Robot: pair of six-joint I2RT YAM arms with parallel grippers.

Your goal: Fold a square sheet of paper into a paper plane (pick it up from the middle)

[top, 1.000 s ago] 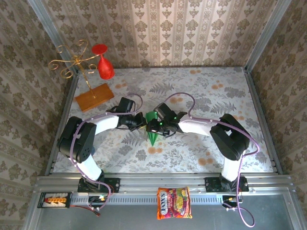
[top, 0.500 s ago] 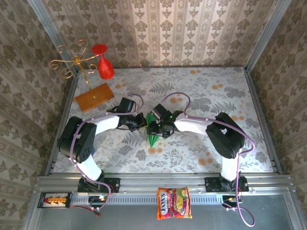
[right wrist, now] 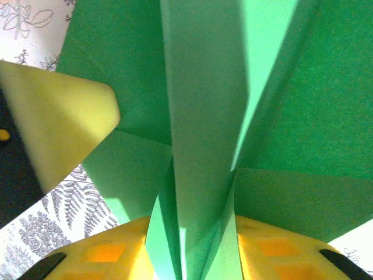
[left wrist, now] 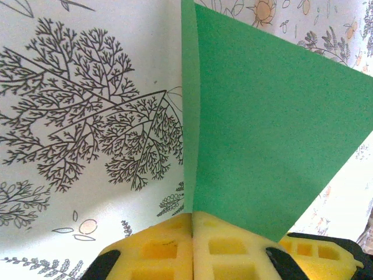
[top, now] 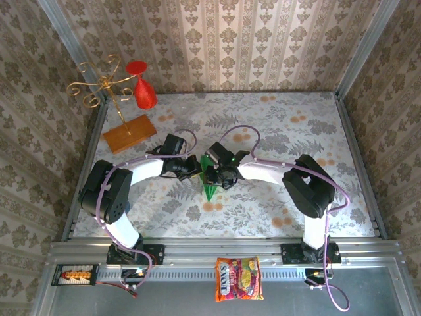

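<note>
At the far left of the surface [top: 296, 118] lies the board [top: 129, 133], with a gold wire stand rising from it and a red glass [top: 142, 92] hung upside down on one arm.

The left pincer [top: 195, 168] reaches in toward the middle of the surface. In the left wrist view its yellow pads [left wrist: 157, 248] are pressed together on the lower edge of the plane [left wrist: 262, 134]. The green paper stands up from that left pincer [left wrist: 192, 233] as a broad flap leaning right, its folded edge running straight up from the seam between the pads.

From above, the plane [top: 209, 179] sits between the two pincers, just off the left one's tip, and its slim point aims toward the near edge.

The right pincer [top: 212, 175] comes from the right, directly over the plane's middle. In the right wrist view this pincer [right wrist: 186, 256] is still part open around the plane [right wrist: 204, 116], whose centre fold drops between the yellow pads [right wrist: 105, 251] while the wings spread to either side. A finger [right wrist: 64, 114] of the left pincer lies over the left wing.

A packet [top: 238, 270] sits on the near rail, well apart.
</note>
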